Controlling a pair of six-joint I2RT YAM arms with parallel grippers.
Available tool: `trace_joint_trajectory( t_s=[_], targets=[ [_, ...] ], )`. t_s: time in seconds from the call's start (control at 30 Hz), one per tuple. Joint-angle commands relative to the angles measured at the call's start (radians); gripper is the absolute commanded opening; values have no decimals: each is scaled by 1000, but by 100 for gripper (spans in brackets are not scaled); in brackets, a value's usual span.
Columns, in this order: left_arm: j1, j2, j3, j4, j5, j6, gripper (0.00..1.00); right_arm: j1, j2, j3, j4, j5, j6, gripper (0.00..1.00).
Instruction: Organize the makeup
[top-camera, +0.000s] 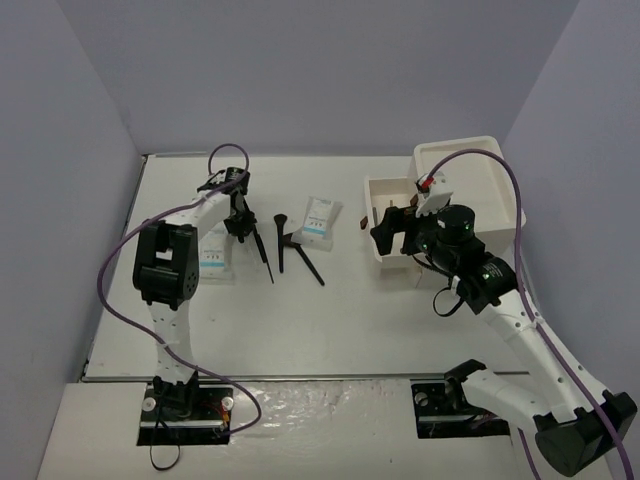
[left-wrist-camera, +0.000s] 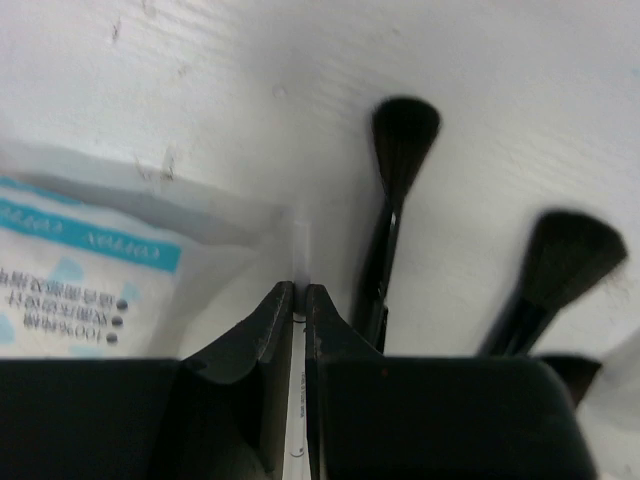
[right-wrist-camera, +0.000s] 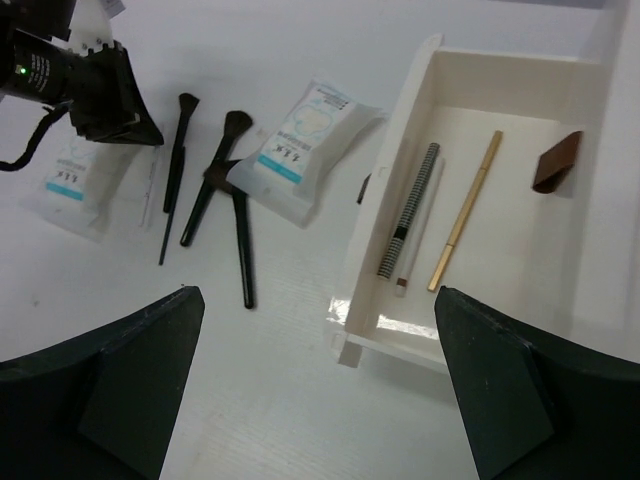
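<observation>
The left gripper has its jaws pressed together on a thin white stick, which runs out from between the fingertips and lies flat on the table. Just to this gripper's left, touching the stick's side, is a white packet with blue print. Just to its right lies a black brush, bristles pointing away from the fingers. A second black brush lies farther right.

The right gripper is spread wide and holds nothing. It hangs over the near left corner of an open white drawer. Inside the drawer, ahead and to the right of the fingers, a striped black-and-white stick, a white pencil and a gold stick lie side by side. A brown piece is in the far corner. Ahead and to this gripper's left, a second white packet rests beside a third brush.
</observation>
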Motion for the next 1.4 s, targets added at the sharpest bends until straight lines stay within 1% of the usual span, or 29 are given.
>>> trace_joint_trajectory(
  t_s=[0.0, 0.1, 0.17, 0.23, 0.3, 0.37, 0.43, 0.53, 0.8, 0.9, 1.03, 1.17, 1.3, 1.33, 1.37],
  targets=[
    [-48, -312, -84, 201, 146, -32, 0, 53, 54, 59, 151, -160, 86, 96],
    [-87, -450, -197, 374, 231, -98, 0, 118, 93, 79, 180, -138, 117, 95],
    [-109, -515, -266, 493, 285, -153, 0, 191, 126, 94, 198, -109, 136, 94],
    [-130, -578, -317, 631, 313, -197, 0, 220, 164, 101, 239, -120, 173, 93],
    [-167, -624, -366, 718, 324, -231, 0, 237, 191, 99, 284, -137, 205, 92],
    [-189, -664, -406, 765, 332, -261, 0, 248, 211, 101, 321, -140, 219, 90],
    [-212, -699, -440, 844, 338, -288, 0, 256, 234, 110, 337, -134, 236, 87],
    [-251, -750, -483, 908, 333, -301, 0, 263, 259, 121, 358, -123, 242, 83],
    [-311, -793, -539, 1023, 330, -346, 0, 274, 312, 151, 374, -88, 247, 77],
    [-325, -795, -541, 1020, 321, -346, 0, 274, 319, 149, 389, -84, 247, 71],
    [-340, -790, -553, 1045, 318, -355, 0, 274, 316, 143, 394, -63, 242, 56],
    [-345, -780, -562, 1042, 313, -356, 0, 272, 297, 132, 393, -45, 236, 31],
    [-344, -768, -574, 1042, 314, -355, 0, 273, 276, 117, 389, -26, 225, 12],
    [-344, -764, -577, 1039, 316, -354, 1, 274, 272, 115, 386, -23, 222, 7],
    [-344, -761, -576, 1030, 315, -348, 5, 274, 268, 113, 378, -15, 218, 5]
  ],
)
